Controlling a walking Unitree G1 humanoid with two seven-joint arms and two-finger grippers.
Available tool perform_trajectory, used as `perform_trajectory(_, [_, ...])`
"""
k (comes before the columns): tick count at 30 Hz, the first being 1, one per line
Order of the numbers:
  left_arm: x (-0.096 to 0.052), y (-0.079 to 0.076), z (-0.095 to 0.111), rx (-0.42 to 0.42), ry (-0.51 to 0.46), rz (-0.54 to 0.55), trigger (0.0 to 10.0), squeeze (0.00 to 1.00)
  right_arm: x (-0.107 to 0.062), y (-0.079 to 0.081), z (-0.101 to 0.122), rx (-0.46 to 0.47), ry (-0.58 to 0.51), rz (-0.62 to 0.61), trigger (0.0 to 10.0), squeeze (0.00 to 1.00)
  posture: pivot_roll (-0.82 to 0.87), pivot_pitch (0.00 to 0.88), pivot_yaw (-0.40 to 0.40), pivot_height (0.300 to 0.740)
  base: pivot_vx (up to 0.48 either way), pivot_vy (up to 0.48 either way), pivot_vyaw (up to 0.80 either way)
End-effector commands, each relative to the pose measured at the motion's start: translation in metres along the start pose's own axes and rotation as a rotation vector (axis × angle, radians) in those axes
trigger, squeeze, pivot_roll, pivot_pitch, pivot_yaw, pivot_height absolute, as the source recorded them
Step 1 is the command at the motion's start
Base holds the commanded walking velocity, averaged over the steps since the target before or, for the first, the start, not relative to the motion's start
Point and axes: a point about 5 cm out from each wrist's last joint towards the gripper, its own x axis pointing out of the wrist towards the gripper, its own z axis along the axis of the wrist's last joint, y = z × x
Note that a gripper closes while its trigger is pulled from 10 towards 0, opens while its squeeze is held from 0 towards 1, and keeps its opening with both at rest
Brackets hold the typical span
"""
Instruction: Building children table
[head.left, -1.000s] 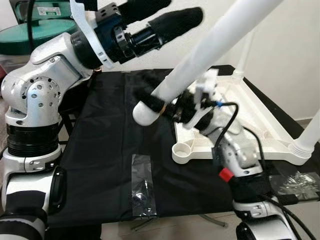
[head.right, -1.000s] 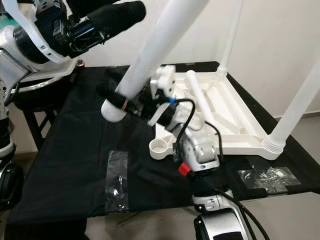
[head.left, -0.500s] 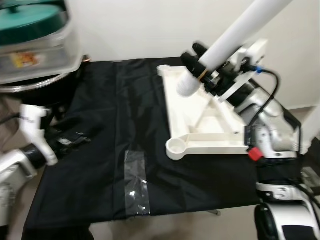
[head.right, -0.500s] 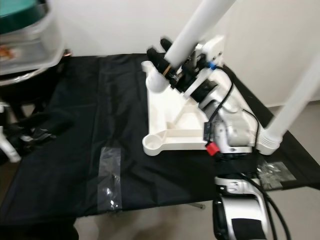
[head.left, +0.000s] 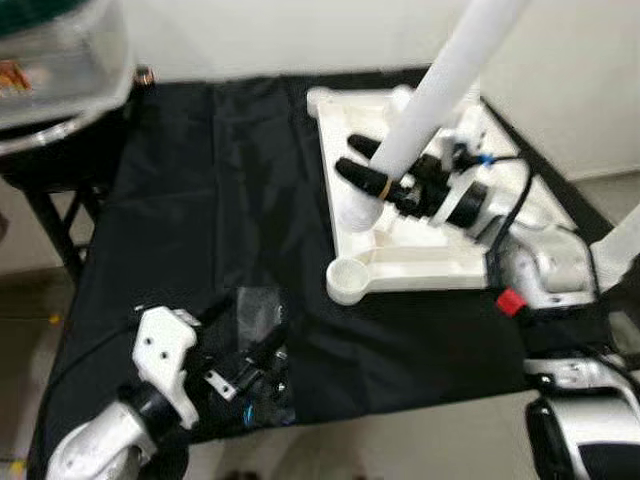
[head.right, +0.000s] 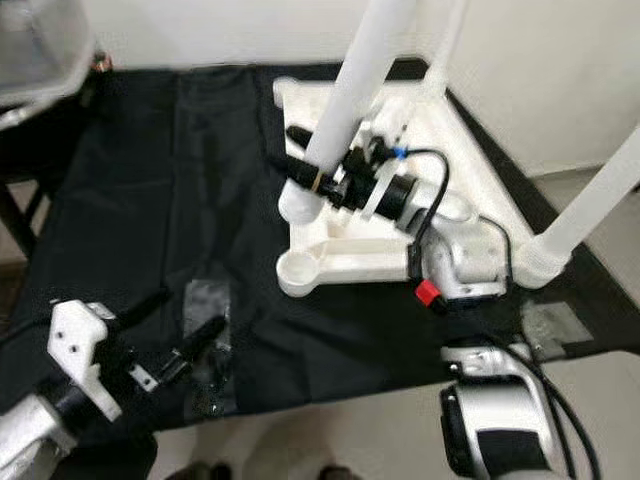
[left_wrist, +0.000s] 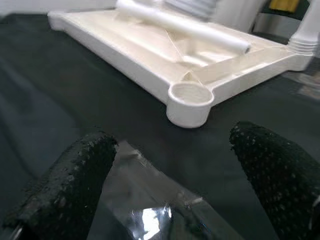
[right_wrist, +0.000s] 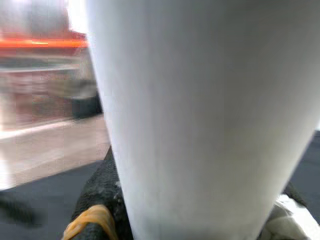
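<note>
Black cloth over the tabletop (head.left: 200, 200), white wall behind, a clear plastic tub at the far left corner (head.left: 50, 70). Upside down on the cloth toward the right, a cream-white plastic table panel (head.right: 455, 160), ribbed on its underside, with round sockets at the corners; nearest socket (head.left: 352, 278) open and without a leg. Already upright in other corners, white tubular legs: one at the near right (head.right: 585, 205), one at the far side (head.right: 448, 45). Held aslant over the left part of the panel, another white leg (head.left: 430, 100), smooth and round, lower end rounded and well above the panel's inner surface, short of the open socket. Right gripper (head.left: 385, 185) clamped around that leg near its lower end, black fingers (head.left: 355, 172) pressed to either side, an orange band around one of them; up close in the right wrist view, a broad white cylinder (right_wrist: 200, 115). Left gripper (head.left: 250, 345) low at the near left edge of the tabletop, fingers (left_wrist: 75, 185) spread wide and holding nothing, poised over a clear plastic bag (head.right: 205, 340) lying flat on the cloth, crinkled and glossy, contents too small to tell.
</note>
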Motion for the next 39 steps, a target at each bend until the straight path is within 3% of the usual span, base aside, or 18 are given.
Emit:
perform_trajectory(1, [-0.007,-0.004,-0.004,0.028,0.008,0.043,10.0,0.0,-0.001,0.014,0.004,0.04,-0.022,0.162,10.0,0.0,0.02,0.317,-0.014,0.74,0.0,0.0,0.0])
perform_trajectory(2, [-0.008,-0.008,-0.006,0.048,-0.001,0.069,10.0,0.0,-0.003,0.023,0.003,0.07,-0.012,0.277,10.0,0.0,0.02,0.328,-0.017,0.74,0.0,0.0,0.0])
perform_trajectory(5, [-0.004,-0.011,-0.005,0.09,-0.025,0.096,10.0,0.0,-0.006,0.028,-0.002,0.007,-0.003,0.369,10.0,0.0,0.03,0.336,-0.018,0.74,0.0,0.0,0.0])
perform_trajectory(11, [-0.002,-0.011,-0.002,0.128,-0.043,0.101,10.0,0.0,0.009,0.009,-0.015,-0.084,0.13,0.316,10.0,0.0,0.05,0.363,-0.003,0.74,0.0,0.0,0.0])
perform_trajectory(16, [-0.001,-0.014,0.0,0.149,-0.044,0.084,10.0,0.0,0.018,0.011,-0.012,-0.149,0.156,0.399,10.0,0.0,0.05,0.371,-0.006,0.74,0.0,0.0,0.0])
perform_trajectory(25, [0.0,-0.017,0.001,0.204,-0.053,0.107,10.0,0.0,0.02,0.012,-0.01,-0.131,0.194,0.502,10.0,0.0,0.05,0.397,-0.02,0.74,0.0,0.0,0.0])
perform_trajectory(27, [0.002,-0.019,0.001,0.229,-0.062,0.119,10.0,0.0,0.019,0.014,-0.01,-0.113,0.229,0.596,10.0,0.0,0.04,0.412,-0.029,0.74,0.0,0.0,0.0])
perform_trajectory(30, [0.003,-0.02,0.002,0.25,-0.069,0.131,10.0,0.0,0.017,0.011,-0.006,-0.126,0.281,0.644,10.0,0.0,0.03,0.428,-0.036,0.74,0.0,0.0,0.0])
perform_trajectory(39, [0.004,-0.022,0.004,0.273,-0.078,0.14,10.0,0.0,0.017,0.003,0.004,-0.147,0.302,0.637,10.0,0.0,0.02,0.437,-0.042,0.74,0.0,0.0,0.0])
